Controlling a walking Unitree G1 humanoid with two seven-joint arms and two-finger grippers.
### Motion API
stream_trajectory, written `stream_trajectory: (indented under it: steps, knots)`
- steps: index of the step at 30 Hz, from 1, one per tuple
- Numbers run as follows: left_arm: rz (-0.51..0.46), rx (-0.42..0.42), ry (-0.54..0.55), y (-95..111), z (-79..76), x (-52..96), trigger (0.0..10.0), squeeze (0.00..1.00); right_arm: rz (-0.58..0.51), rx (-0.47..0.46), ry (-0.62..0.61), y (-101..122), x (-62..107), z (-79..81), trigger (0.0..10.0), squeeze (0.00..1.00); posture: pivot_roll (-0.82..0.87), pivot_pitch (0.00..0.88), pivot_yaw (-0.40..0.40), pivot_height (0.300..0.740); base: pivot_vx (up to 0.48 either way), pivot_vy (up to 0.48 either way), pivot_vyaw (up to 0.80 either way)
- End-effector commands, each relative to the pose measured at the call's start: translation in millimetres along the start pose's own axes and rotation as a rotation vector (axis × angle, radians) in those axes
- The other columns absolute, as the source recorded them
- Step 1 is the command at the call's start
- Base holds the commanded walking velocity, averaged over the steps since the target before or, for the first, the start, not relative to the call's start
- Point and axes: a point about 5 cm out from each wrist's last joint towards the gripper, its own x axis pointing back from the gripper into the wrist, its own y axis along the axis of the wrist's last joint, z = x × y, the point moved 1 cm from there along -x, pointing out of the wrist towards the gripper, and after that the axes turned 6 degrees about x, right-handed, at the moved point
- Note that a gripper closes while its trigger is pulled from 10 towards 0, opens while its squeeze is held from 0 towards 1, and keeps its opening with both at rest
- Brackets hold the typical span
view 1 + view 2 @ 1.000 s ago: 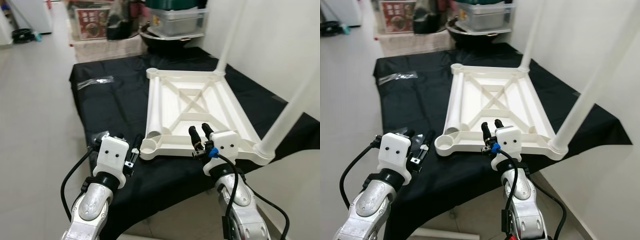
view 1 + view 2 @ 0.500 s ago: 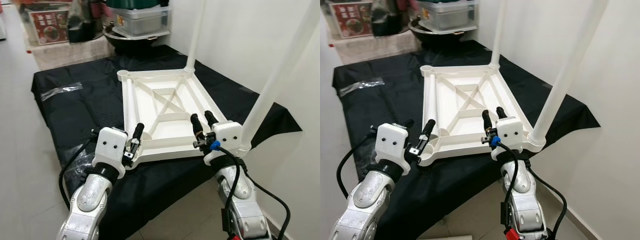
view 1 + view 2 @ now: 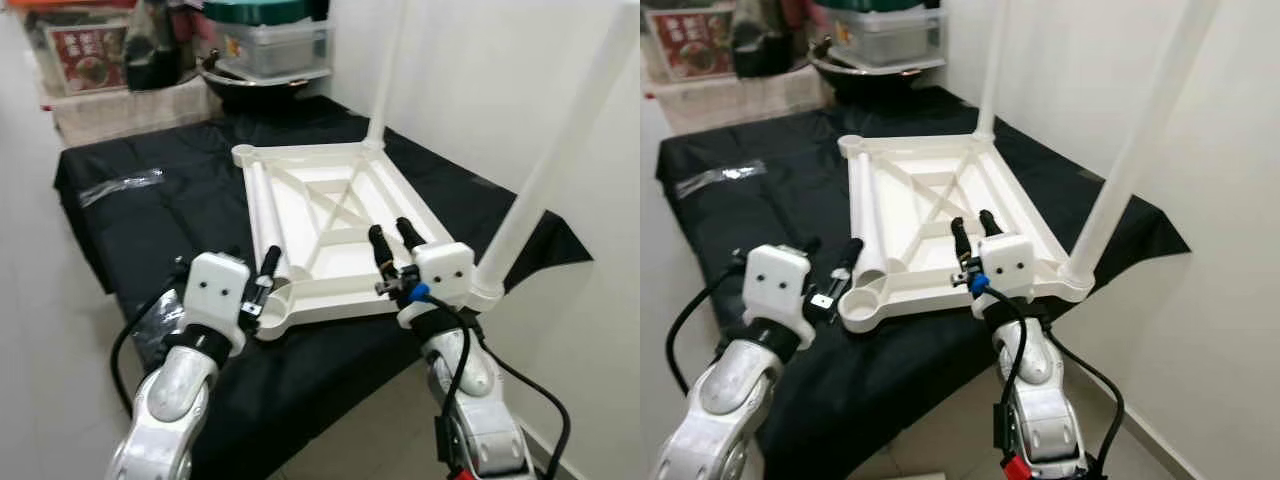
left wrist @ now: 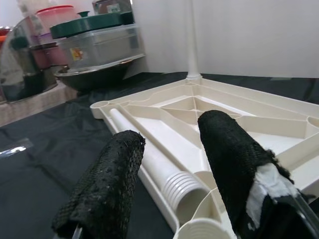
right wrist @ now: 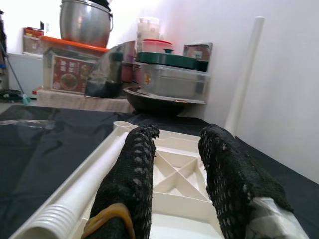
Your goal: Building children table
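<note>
The white table top lies upside down on the black desk, with two legs already standing up on its right side and one loose leg lying inside it along the left edge. Both grippers are empty and wide open: the left gripper is just by the near left corner socket and the loose leg's end, and the right gripper is over the near edge. I think the step now is to pick up the loose leg, so next the left gripper should close around it, stand it up and fit it into that empty socket.

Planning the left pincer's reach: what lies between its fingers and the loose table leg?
Nothing: in the left wrist view, the open left pincer faces the loose table leg directly.
</note>
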Motion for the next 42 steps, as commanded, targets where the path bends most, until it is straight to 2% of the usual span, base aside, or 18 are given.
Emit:
stream_trajectory:
  steps: [1, 29, 38, 42]
  knots:
    - [0.007, 0.009, -0.014, -1.3, -3.4, 1.7, 10.0, 0.0, 0.009, -0.006, 0.003, -2.9, 3.3, 0.6, 10.0, 0.0, 0.06, 0.04, -0.032, 0.74, -0.244, 0.0, 0.0]
    - [0.013, 0.014, -0.034, -3.3, -8.7, 1.4, 10.0, 0.0, 0.113, -0.023, -0.005, -25.4, 24.2, 3.5, 10.0, 0.0, 0.06, 0.019, -0.025, 0.74, -0.248, 0.0, 0.0]
    - [0.014, 0.015, -0.033, -3.8, -8.3, 0.1, 10.0, 0.0, 0.134, -0.03, -0.012, -28.2, 25.3, 2.4, 10.0, 0.0, 0.06, 0.02, -0.023, 0.74, 0.0, 0.0, -0.77]
    - [0.031, 0.022, -0.036, -6.7, -7.8, 0.7, 10.0, 0.0, 0.146, -0.05, 0.006, -28.8, 27.3, 7.8, 10.0, 0.0, 0.06, 0.029, -0.021, 0.74, 0.0, 0.0, -0.8]
